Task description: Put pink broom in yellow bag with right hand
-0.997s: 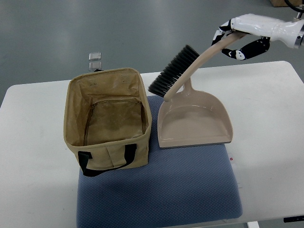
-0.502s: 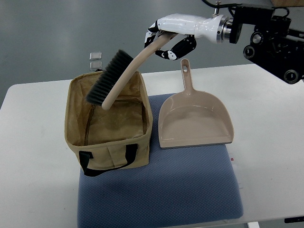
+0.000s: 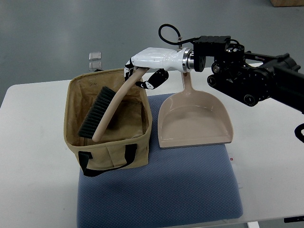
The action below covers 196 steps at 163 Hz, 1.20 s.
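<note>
The pink broom [image 3: 105,114] has a beige-pink curved handle and black bristles. Its brush end hangs inside the open mouth of the yellow-tan fabric bag [image 3: 108,151], which stands on a blue mat. My right hand [image 3: 142,73] is shut on the top of the broom's handle, above the bag's back right corner. Its arm [image 3: 237,71] reaches in from the right. The left arm does not show.
A pink dustpan [image 3: 194,121] lies on the blue mat [image 3: 166,190] just right of the bag, its handle under my right arm. The bag has black handles at its front. A small clear box [image 3: 95,56] sits behind the bag. The white table [image 3: 33,156] extends on both sides.
My right hand has carried the broom leftward from over the dustpan to the bag and lowered it, so the brush end now sits inside the bag's opening.
</note>
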Available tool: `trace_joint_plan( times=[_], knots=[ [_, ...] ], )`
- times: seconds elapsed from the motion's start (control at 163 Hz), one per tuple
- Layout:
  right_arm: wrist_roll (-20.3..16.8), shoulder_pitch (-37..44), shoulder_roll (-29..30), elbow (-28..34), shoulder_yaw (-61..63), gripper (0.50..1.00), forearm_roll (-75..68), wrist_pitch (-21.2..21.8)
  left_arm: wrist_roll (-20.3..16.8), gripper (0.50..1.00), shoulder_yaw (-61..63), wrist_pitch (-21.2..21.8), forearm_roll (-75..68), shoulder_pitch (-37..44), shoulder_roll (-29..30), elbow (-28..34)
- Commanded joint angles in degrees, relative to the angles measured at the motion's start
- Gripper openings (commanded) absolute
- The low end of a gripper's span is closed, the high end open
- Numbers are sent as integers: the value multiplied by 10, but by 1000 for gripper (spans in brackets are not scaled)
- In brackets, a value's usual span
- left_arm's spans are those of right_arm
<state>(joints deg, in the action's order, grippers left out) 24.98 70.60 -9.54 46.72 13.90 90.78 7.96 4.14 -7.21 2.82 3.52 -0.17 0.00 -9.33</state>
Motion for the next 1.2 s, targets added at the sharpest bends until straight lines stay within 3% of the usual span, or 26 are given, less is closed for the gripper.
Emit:
trace_joint_plan(
  times=[0.0,0.343,0.447,0.538,0.991,1.193],
  knots=[
    [1,-6,20,-14,-12,500,7,-9,0,1000,0,1,0,0,0,0],
    [1,-21,28,-14,-11,525,17,-22,0,1000,0,0,0,0,0,0],
    [2,-22,29,-13,-11,586,16,-32,0,1000,0,0,0,0,0,0],
    [2,-21,27,-13,-9,680,15,-35,0,1000,0,0,0,0,0,-1],
    [2,-16,15,-7,2,729,5,-37,0,1000,0,0,0,0,0,0],
    [2,-16,-13,-7,70,746,-15,-31,0,1000,0,0,0,0,0,-1]
  ],
)
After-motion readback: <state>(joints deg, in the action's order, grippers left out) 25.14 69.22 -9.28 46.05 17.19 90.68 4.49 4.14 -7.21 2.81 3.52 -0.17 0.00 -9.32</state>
